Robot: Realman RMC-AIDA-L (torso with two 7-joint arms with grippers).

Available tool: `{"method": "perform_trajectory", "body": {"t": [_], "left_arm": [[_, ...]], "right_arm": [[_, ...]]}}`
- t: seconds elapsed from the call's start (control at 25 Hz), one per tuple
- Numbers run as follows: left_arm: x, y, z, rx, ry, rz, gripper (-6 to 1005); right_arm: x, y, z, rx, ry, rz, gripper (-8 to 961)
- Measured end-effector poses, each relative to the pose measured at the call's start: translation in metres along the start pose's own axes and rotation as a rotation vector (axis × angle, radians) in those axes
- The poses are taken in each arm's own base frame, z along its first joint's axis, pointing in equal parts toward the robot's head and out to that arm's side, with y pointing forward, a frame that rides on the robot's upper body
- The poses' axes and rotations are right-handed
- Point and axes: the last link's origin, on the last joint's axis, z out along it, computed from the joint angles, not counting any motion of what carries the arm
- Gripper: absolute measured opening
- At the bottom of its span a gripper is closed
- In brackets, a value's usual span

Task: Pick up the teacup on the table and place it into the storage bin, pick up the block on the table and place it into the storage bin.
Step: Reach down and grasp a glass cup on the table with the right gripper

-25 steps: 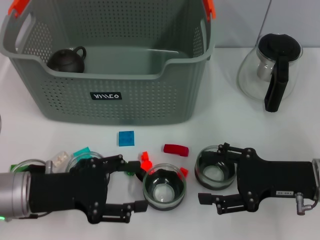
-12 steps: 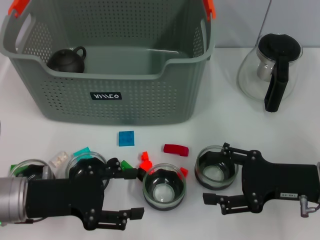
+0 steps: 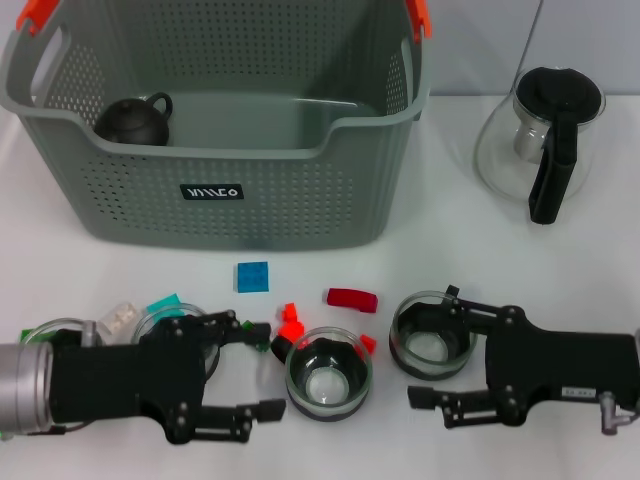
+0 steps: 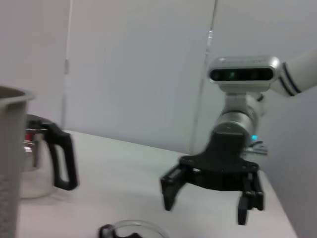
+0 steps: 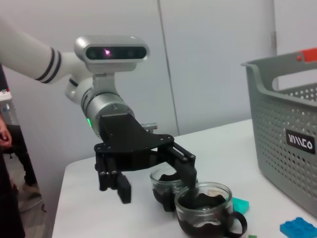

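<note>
Several glass teacups stand near the table's front edge: a middle teacup (image 3: pixel 329 373), a right teacup (image 3: pixel 430 338) and a left teacup (image 3: pixel 175 322). A blue block (image 3: pixel 253 276) and a red block (image 3: pixel 352 299) lie in front of the grey storage bin (image 3: pixel 215 195). My left gripper (image 3: pixel 275 370) is open just left of the middle teacup, its body over the left teacup. My right gripper (image 3: pixel 430 345) is open, one finger above the right teacup and the other in front of it. The left wrist view shows the right gripper (image 4: pixel 205 208) open. The right wrist view shows the left gripper (image 5: pixel 157 187) open behind a teacup (image 5: pixel 205 208).
A dark teapot (image 3: pixel 133 119) sits inside the bin at its left end. A glass pot with a black handle (image 3: pixel 545 140) stands at the back right. Small orange-red (image 3: pixel 291 322), teal (image 3: pixel 165 303), white (image 3: pixel 120 318) and green (image 3: pixel 245 325) blocks lie among the cups.
My left gripper has drawn back a little to the left, away from the middle teacup. The right gripper has shifted slightly to the right. Cups and blocks have stayed put.
</note>
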Motion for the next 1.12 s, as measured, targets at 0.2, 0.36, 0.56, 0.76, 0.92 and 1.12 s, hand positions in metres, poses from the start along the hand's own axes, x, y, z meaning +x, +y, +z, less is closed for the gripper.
{"method": "perform_trajectory", "body": {"t": [0.2, 0.36, 0.56, 0.76, 0.92, 1.12], "left_arm": [[-0.003, -0.010, -0.011, 0.116, 0.031, -0.027, 823], [-0.007, -0.008, -0.022, 0.163, 0.038, -0.061, 823], [-0.018, 0.001, -0.038, 0.224, 0.043, -0.100, 823], [-0.023, 0.007, -0.045, 0.252, 0.050, -0.120, 825], [-0.024, 0.009, -0.045, 0.251, 0.058, -0.130, 825], [-0.024, 0.010, -0.044, 0.254, 0.066, -0.136, 824]], "right_arm": [[-0.020, -0.018, -0.011, 0.011, 0.133, 0.073, 919], [-0.051, -0.031, -0.021, 0.021, 0.397, 0.111, 916], [-0.081, -0.033, -0.015, -0.031, 0.661, 0.076, 884], [-0.102, -0.039, 0.008, -0.055, 0.794, 0.001, 844], [-0.110, -0.041, 0.032, -0.061, 0.855, -0.081, 813], [-0.109, -0.038, 0.055, -0.058, 0.934, -0.146, 774]]}}
